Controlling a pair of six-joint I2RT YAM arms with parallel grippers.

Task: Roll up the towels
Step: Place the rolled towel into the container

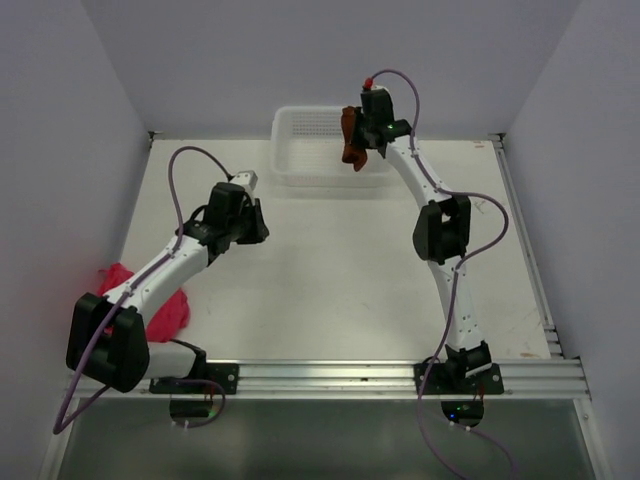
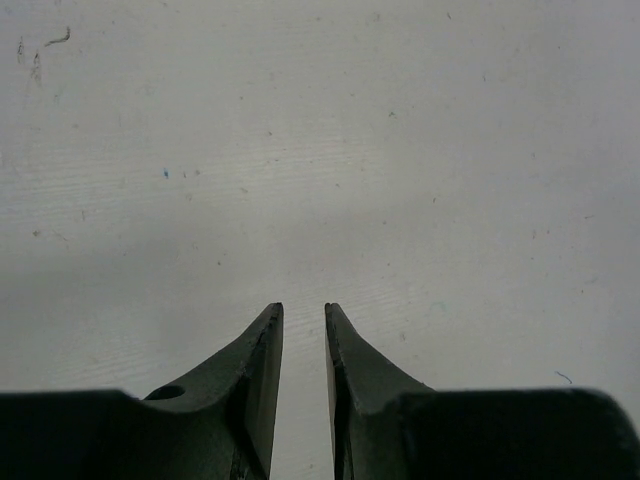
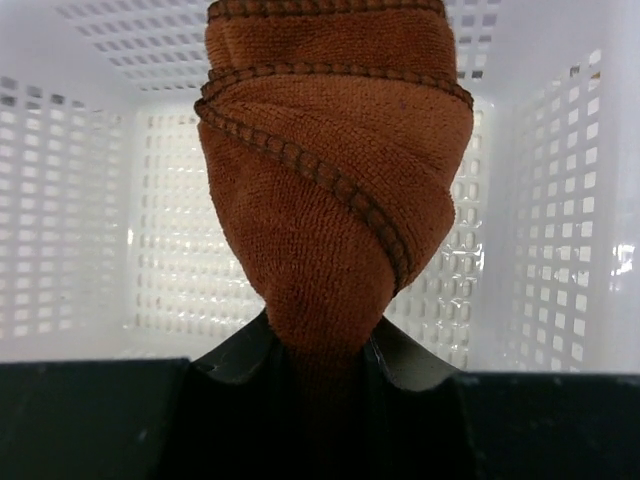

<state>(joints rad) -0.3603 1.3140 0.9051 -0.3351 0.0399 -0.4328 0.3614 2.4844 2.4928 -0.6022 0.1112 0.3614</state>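
A rolled rust-brown towel (image 3: 330, 190) hangs from my right gripper (image 3: 320, 335), whose jaws are shut around its middle. In the top view that gripper (image 1: 362, 133) holds the towel (image 1: 352, 148) over the right end of the white mesh basket (image 1: 305, 150). The bright pink towel (image 1: 168, 312) lies crumpled at the table's near left, partly hidden under my left arm. My left gripper (image 2: 304, 308) hovers over bare table with a narrow gap between its fingers and nothing in it. In the top view it (image 1: 262, 224) sits left of centre.
The white mesh basket (image 3: 70, 220) stands at the back centre of the table against the wall. Walls close in on the left, right and back. A metal rail (image 1: 330, 375) runs along the near edge, and another (image 1: 525, 250) runs down the right side.
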